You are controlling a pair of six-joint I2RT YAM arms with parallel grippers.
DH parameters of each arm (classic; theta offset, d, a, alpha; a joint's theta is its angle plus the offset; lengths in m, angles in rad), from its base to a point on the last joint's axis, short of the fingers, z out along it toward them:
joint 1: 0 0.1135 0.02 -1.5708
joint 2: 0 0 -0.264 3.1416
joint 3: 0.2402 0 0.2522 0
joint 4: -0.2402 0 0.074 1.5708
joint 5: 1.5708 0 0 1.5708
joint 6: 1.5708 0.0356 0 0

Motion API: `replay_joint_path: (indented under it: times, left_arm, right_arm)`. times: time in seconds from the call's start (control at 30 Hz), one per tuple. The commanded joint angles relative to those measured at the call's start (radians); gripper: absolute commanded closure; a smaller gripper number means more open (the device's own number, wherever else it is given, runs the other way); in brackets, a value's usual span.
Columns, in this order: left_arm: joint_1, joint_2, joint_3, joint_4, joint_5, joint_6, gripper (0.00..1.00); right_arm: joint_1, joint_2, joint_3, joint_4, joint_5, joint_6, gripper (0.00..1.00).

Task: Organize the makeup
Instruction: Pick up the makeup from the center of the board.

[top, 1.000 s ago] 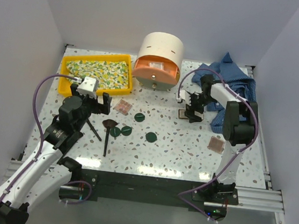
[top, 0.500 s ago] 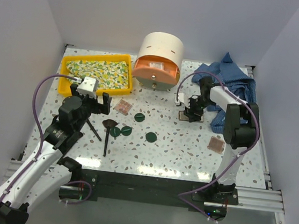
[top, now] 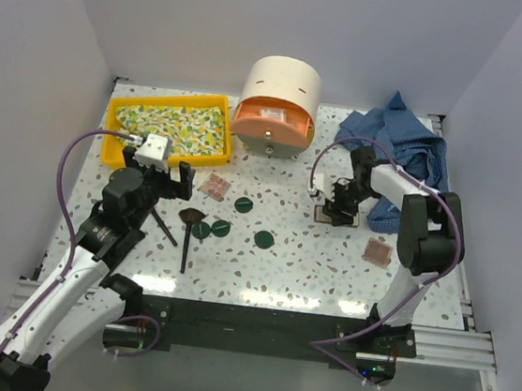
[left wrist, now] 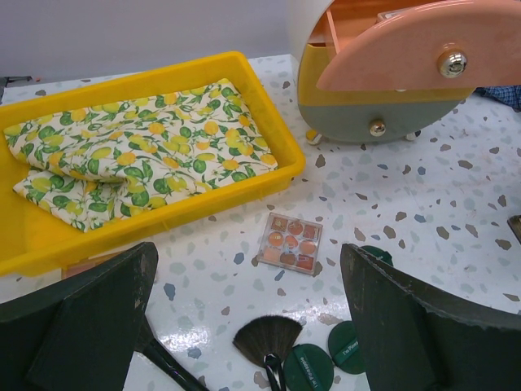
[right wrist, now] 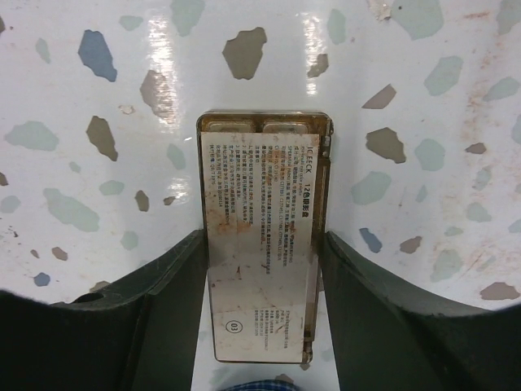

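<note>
We find the right pincer (right wrist: 260,273) partly closed, its two dark fingers (right wrist: 167,293) pressed against the long edges of a palette (right wrist: 262,212): it is clamped on it. The palette shows its back, a worn white printed label stained brown, with the clear case edge at the far end. In the top view it sits low over the speckled table (top: 309,267), right of centre and just in front of the blue cloth (top: 395,140). We cannot tell whether it is clear of the surface.

The left pincer (left wrist: 244,301) stands wide apart and holds nothing. It hangs above a second palette (left wrist: 289,243) lying pans up, a fan brush (left wrist: 267,338) and four green discs (left wrist: 309,368). A third palette (top: 377,253) lies near the table's right edge.
</note>
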Motion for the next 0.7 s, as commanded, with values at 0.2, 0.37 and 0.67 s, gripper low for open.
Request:
replay_joint_path:
  times: [0.2, 0.37, 0.67]
  left_arm:
    - [0.007, -0.01, 0.001, 0.027, -0.013, 0.025, 0.0]
    - [0.007, -0.01, 0.001, 0.027, -0.013, 0.026, 0.0]
    - [0.006, -0.007, 0.0, 0.027, -0.011, 0.025, 0.0]
  right_arm:
    - [0.007, -0.179, -0.084, 0.066, -0.065, 0.137, 0.86]
    - [0.008, -0.248, -0.098, 0.074, -0.073, 0.204, 0.86]
    - [0.011, -0.358, -0.041, 0.029, -0.087, 0.281, 0.87]
